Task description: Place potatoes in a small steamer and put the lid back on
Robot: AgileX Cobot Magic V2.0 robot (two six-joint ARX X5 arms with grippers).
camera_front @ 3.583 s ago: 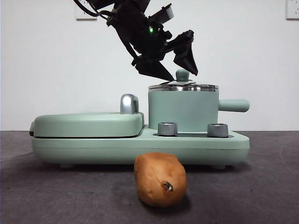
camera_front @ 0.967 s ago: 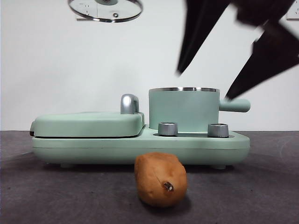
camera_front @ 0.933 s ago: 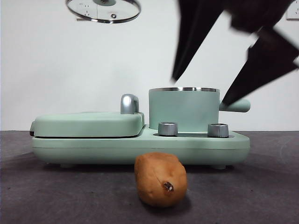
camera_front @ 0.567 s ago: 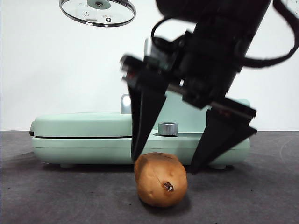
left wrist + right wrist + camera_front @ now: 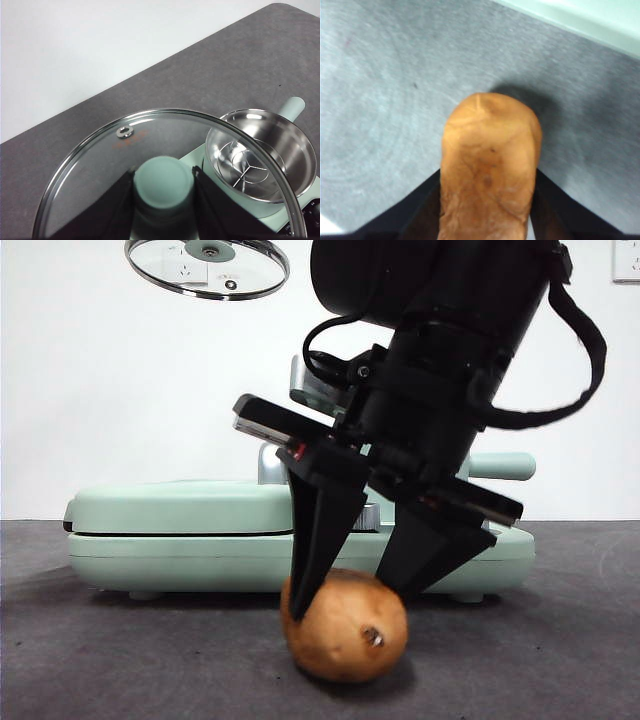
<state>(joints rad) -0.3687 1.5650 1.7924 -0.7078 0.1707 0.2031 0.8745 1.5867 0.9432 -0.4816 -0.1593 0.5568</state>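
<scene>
Front view: the orange-brown oblong potato (image 5: 346,628) on the grey counter (image 5: 120,660) is clamped by the right hand (image 5: 352,592), while the round glass lid (image 5: 207,267) is gripped aloft by the left hand (image 5: 163,192).

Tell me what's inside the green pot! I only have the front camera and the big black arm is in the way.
Observer: The left wrist camera looks down into the small steamer. It has no food in it, just a shiny steel inside with a star-shaped mark at the bottom.
Child: Who is holding the glass lid up high?
Observer: The left hand. Its two black jaws squeeze the green knob of the lid.
Child: Is the potato grabbed?
Observer: The right wrist camera shows the right hand with one jaw against each side of the potato, which sits on the grey table.
</scene>
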